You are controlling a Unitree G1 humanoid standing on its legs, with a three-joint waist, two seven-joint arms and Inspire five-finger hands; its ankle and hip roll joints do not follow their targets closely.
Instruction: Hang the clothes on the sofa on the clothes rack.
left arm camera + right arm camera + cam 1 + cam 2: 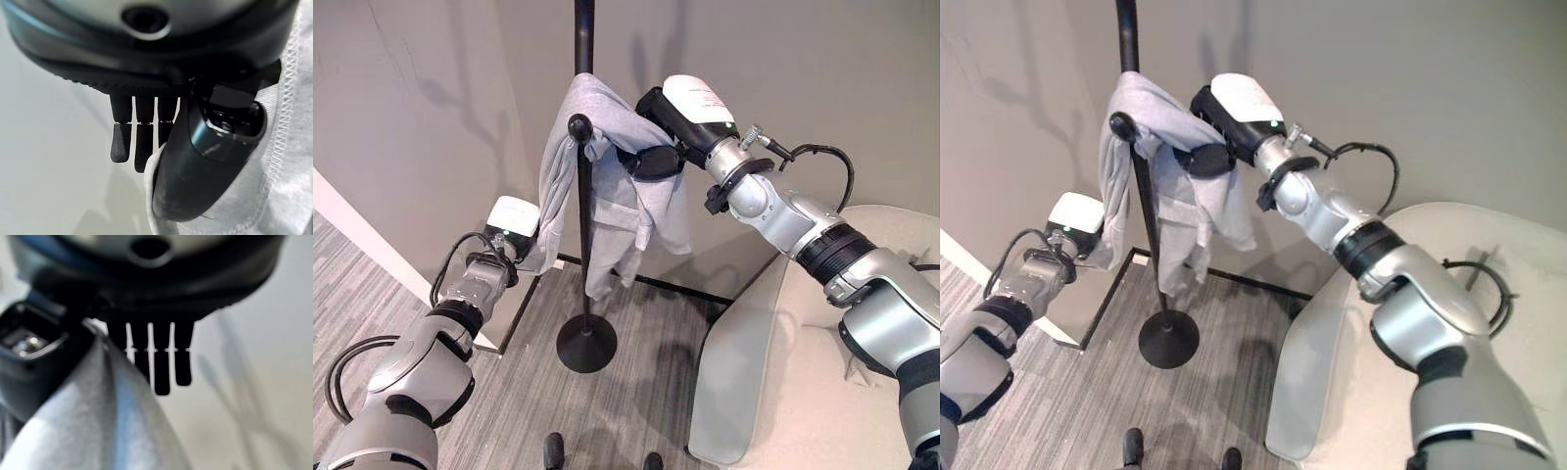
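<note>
1. Hanging on the clothes rack, a grey garment was draped across the black pole and one of its knobbed pegs, with its folds falling down both sides of the pole.
2. The rack stood on a round black base on the grey striped carpet, close to the grey wall.
3. The right hand was raised to the upper part of the garment, on the side of the pole nearer the sofa, and touched the cloth there.
4. In the right wrist view, the right hand's fingers pointed out straight while grey cloth ran up between them and the thumb; they pinched the garment.
5. The left hand was lower, at the garment's hanging edge on the wall side of the rack.
6. In the left wrist view, the left thumb pressed against a stitched hem of the grey cloth, with the fingers straight behind it, so this hand gripped the edge of the garment too.
7. The pale sofa stood at the robot's right, well apart from the rack's base, and its seat showed a pale cushion lying on it in the head views.
8. A thin dark strip ran at floor level by the wall, behind the left arm.
</note>
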